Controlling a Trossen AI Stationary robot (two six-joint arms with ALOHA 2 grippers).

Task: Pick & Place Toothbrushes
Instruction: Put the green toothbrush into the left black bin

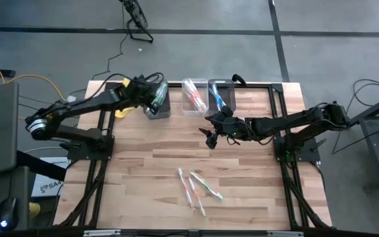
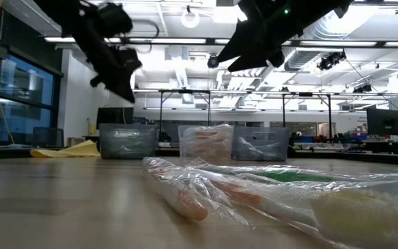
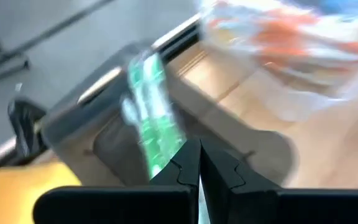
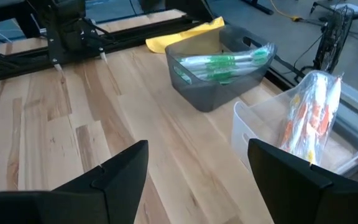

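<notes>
My right gripper (image 1: 210,138) hangs above the table with its fingers partly open and nothing between them. It sits just in front of the row of bins, below the middle bin (image 1: 195,97) in the overhead view. The loose toothbrushes (image 1: 196,187) lie on the wood toward the near edge, well apart from that gripper and a little to its left side. There are a few of them in clear wrappers, lying close together; their long axes run roughly from the bin side toward the near edge, slightly fanned. I judge the right arm the nearer one for the next pick, and I would turn the fingers to close across those sticks, not along them.

My left gripper (image 1: 155,95) is over the grey bin (image 1: 156,105) at the left end of the row, fingers pressed together. A green toothbrush (image 3: 153,121) shows just ahead of its tips, above that bin; whether the tips still pinch its wrapper I cannot tell. More green ones already lie in that bin, and orange ones in the middle bin.
</notes>
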